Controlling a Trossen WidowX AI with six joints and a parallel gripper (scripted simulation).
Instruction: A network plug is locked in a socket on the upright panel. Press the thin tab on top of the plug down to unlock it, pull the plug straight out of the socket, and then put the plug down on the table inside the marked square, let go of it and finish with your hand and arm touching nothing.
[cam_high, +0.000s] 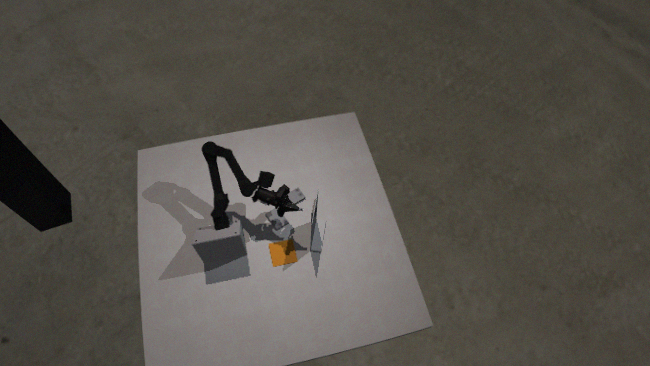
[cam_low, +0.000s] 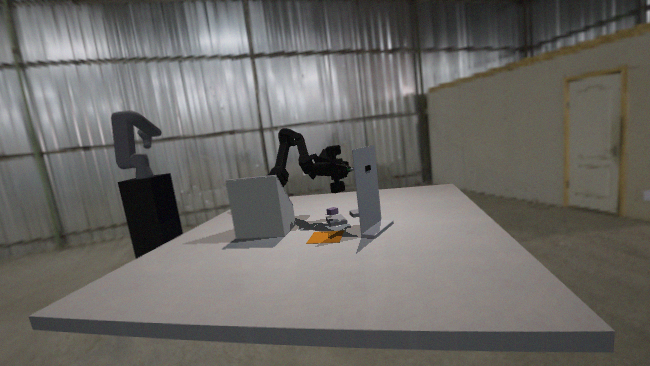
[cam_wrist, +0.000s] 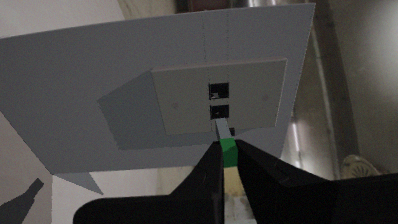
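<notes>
The grey upright panel (cam_high: 315, 227) (cam_low: 367, 197) (cam_wrist: 75, 90) carries a lighter socket plate (cam_wrist: 250, 95) with two dark square openings, one above the other. My gripper (cam_wrist: 226, 147) (cam_high: 295, 206) (cam_low: 348, 170) is shut on the plug (cam_wrist: 223, 129), which has a green rear and a grey nose. The nose points at the lower opening (cam_wrist: 219, 111) and reaches its bottom edge; I cannot tell whether it is still inside. The thin tab is not discernible. The marked orange square (cam_high: 282, 253) (cam_low: 325, 237) lies on the table below, beside the panel's foot.
The arm's grey base box (cam_high: 225, 255) (cam_low: 257, 207) stands left of the square. A small purple block (cam_low: 332, 211) sits on grey pieces (cam_low: 336, 220) between base and panel. A black pedestal (cam_low: 150, 212) (cam_high: 30, 190) with a grey arm stands off the table at left.
</notes>
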